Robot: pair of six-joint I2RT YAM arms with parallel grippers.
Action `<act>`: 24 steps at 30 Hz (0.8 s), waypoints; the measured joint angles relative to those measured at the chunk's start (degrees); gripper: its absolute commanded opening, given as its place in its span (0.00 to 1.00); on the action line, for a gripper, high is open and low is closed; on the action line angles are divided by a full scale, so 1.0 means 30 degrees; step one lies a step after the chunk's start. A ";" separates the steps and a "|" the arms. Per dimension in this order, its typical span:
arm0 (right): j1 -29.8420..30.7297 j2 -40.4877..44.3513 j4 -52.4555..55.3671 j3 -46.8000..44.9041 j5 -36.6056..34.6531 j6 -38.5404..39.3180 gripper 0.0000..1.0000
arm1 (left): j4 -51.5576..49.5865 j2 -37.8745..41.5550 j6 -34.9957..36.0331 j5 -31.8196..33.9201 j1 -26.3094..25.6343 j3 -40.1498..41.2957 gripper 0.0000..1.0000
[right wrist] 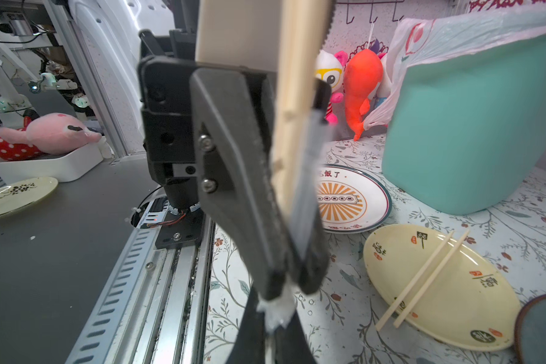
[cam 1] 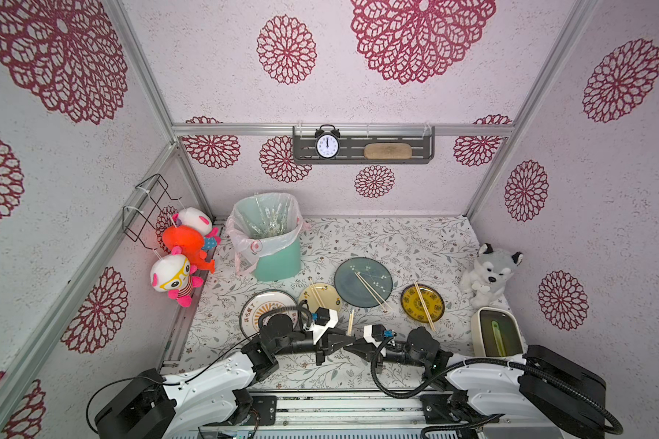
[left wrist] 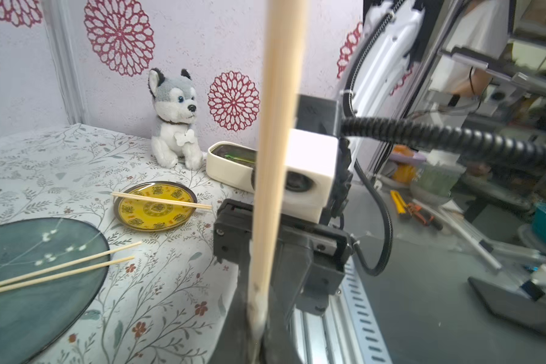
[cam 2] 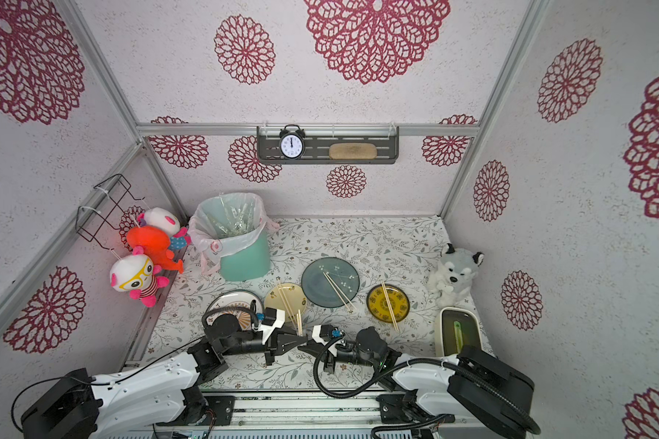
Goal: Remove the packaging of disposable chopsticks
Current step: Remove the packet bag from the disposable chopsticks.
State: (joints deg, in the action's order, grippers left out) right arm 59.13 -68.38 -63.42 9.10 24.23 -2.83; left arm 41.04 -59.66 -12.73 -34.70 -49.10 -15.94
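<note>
Both grippers meet tip to tip over the table's front middle. My left gripper [cam 1: 344, 343] [left wrist: 259, 345] is shut on a pair of disposable chopsticks [cam 1: 350, 323] [left wrist: 275, 151] that stick up from its jaws toward the back. A clear sleeve of packaging [right wrist: 309, 170] lies along the pair's lower end between the left fingers [right wrist: 243, 189]. Its crumpled end [right wrist: 276, 310] is pinched in my right gripper [cam 1: 352, 344] [right wrist: 278, 334], which is shut. Bare pairs lie on the cream plate [cam 1: 333, 300], the blue-grey plate [cam 1: 343, 283] and the yellow plate [cam 1: 409, 304].
A green bin [cam 1: 278, 262] with a pink liner stands at the back left, with clear sleeves inside. A white sunburst plate [cam 1: 253, 306] lies under the left arm. A husky plush [cam 1: 489, 271] and a white box [cam 1: 495, 334] sit on the right. Plush toys [cam 1: 183, 251] hang left.
</note>
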 measured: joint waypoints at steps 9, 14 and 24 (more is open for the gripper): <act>-0.0466 0.1013 0.2404 0.0721 -0.0568 -0.0685 0.99 | -0.0095 0.1406 -0.0299 0.0138 0.0233 0.0699 0.00; -0.1967 0.4612 0.4036 0.0838 -0.0911 -0.1013 0.99 | -0.0692 0.2390 -0.0342 0.0007 0.0685 0.0954 0.00; -0.2382 0.4175 0.5173 0.3636 0.0656 -0.1494 0.74 | -0.2076 0.1617 -0.0226 -0.1348 0.0714 0.0954 0.00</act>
State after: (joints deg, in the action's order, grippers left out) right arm 51.99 -55.86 -47.90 20.01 26.20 -7.31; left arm 34.81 -54.81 -13.41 -38.74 -46.96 -13.08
